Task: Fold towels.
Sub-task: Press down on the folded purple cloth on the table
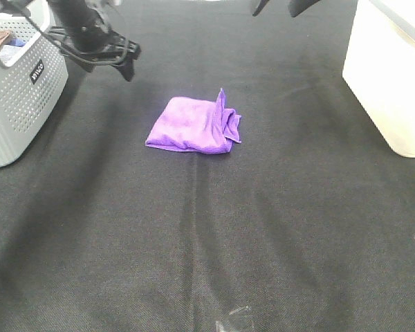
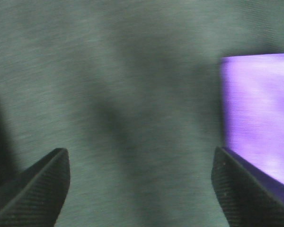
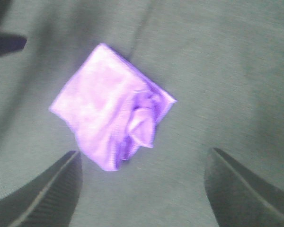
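A purple towel (image 1: 194, 126) lies folded into a small, slightly bunched square on the black cloth table, with one corner sticking up on its right side. My left gripper (image 1: 128, 61) hovers above the table to the back left of the towel, open and empty. In the left wrist view (image 2: 139, 194) its fingers are wide apart and the towel (image 2: 260, 109) shows off to one side. My right gripper (image 1: 280, 7) is raised at the back, right of the towel, open and empty. The right wrist view (image 3: 142, 189) shows the towel (image 3: 113, 109) below it, well apart.
A grey perforated basket (image 1: 21, 90) with laundry in it stands at the far left. A white bin (image 1: 387, 76) stands at the far right. The black cloth (image 1: 207, 242) covers the table.
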{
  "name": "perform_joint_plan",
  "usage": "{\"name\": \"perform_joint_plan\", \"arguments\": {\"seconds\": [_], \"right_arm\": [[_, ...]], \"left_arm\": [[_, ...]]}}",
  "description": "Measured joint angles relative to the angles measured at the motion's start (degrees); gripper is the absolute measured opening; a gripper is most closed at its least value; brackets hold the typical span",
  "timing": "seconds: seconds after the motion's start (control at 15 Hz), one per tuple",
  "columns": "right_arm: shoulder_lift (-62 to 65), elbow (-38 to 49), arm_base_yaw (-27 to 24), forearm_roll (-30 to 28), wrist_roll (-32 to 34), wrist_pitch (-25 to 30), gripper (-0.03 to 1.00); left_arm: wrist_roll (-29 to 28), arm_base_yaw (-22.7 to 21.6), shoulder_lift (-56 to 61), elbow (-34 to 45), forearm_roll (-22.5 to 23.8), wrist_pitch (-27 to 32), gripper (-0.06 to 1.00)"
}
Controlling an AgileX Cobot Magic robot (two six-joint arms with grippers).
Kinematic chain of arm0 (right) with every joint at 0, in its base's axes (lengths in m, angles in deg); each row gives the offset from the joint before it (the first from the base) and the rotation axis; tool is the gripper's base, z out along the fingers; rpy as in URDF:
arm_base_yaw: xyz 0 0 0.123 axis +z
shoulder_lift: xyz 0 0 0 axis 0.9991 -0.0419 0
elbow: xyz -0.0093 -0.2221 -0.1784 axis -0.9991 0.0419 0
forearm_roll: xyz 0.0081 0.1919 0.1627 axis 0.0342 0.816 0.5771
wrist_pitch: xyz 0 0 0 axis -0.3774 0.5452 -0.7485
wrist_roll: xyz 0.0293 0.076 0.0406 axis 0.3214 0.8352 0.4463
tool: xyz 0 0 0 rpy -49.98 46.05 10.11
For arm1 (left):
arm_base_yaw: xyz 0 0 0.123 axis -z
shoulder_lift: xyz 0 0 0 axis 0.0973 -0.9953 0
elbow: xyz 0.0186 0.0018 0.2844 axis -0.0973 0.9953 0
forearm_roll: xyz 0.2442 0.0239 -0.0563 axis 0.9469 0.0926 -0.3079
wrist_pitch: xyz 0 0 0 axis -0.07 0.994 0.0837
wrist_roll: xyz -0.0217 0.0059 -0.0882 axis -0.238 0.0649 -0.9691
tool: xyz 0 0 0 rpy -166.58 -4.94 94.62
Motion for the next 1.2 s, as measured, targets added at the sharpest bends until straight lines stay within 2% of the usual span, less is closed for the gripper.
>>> {"name": "perform_joint_plan", "arguments": {"seconds": [0.13,0.27,0.4,0.53,0.73,0.87,0.93,1.07,1.2], "right_arm": [[-2.7,-0.3,0.1,10.3,-5.2,-0.1,0.72],[-8.3,-0.3,1.4,20.3,-13.7,-1.1,0.72],[-14.6,-0.3,2.8,26.3,-20.6,-3.7,0.72],[-18.1,-0.3,3.1,28.9,-23.6,-7.7,0.72],[-22.8,-0.3,3.1,30.5,-26.6,-12.8,0.72],[-24.8,-0.3,3.1,30.4,-26.6,-14.3,0.72],[-25.7,-0.3,3.1,29.6,-26.6,-14.7,0.72],[-26.4,-0.3,2.9,23.7,-25.8,-14.7,0.72],[-26.4,-0.3,2.6,22.0,-24.7,-14.6,0.72]], "left_arm": [[0.0,-0.6,0.0,0.0,-0.1,0.0,0.76],[0.0,-0.9,0.0,0.0,-0.1,0.1,0.76],[0.0,-1.7,0.0,0.0,-0.2,0.1,0.76],[0.0,-2.3,0.0,0.0,-0.5,0.1,0.76],[0.0,-2.4,0.0,0.0,-1.1,0.1,0.76],[0.0,-2.4,0.0,0.0,-1.6,0.2,0.76],[0.0,-2.4,0.0,0.0,-2.1,0.2,0.76],[0.0,-2.4,0.0,0.0,-2.5,0.2,0.76],[0.1,-2.4,0.0,0.0,-2.6,0.2,0.76]]}}
